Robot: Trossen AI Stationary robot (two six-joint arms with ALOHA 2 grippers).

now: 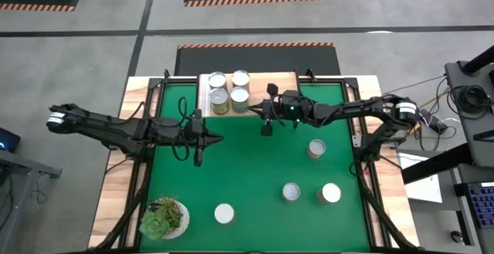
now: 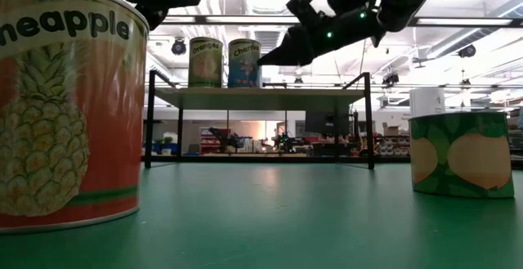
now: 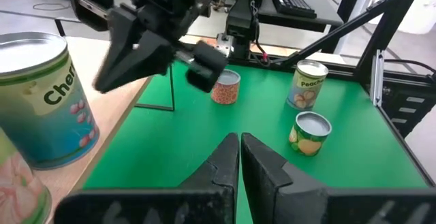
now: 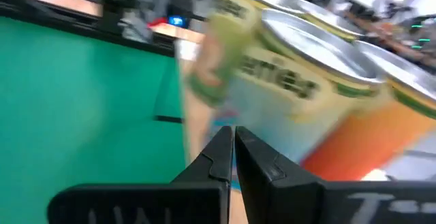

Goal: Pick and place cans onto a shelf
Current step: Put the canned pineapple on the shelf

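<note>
The shelf [image 1: 261, 81] stands at the table's far edge with several cans [image 1: 219, 98] upright on its left end; two of them [image 2: 243, 63] show in the low view. More cans [image 1: 316, 148] [image 1: 224, 213] stand upright on the green mat. My right gripper [image 1: 249, 110] is shut and points at the shelf cans [image 4: 300, 81] from their right, just off the near right one. My left gripper [image 1: 221, 139] is shut and hangs above the mat, left of centre, holding nothing [image 3: 240, 149]. My right gripper's shut fingertips [image 2: 265, 56] stand at the right side of the near right can on the shelf [image 1: 240, 96], coming level from the table's right. Whether they touch it, I cannot tell.
A potted succulent [image 1: 164, 217] sits at the near left corner of the mat. Three loose cans [image 1: 291, 191] [image 1: 330, 194] stand on the mat's right half. The shelf's right half lies under my right arm. Black frame rails [image 1: 147, 130] edge the mat.
</note>
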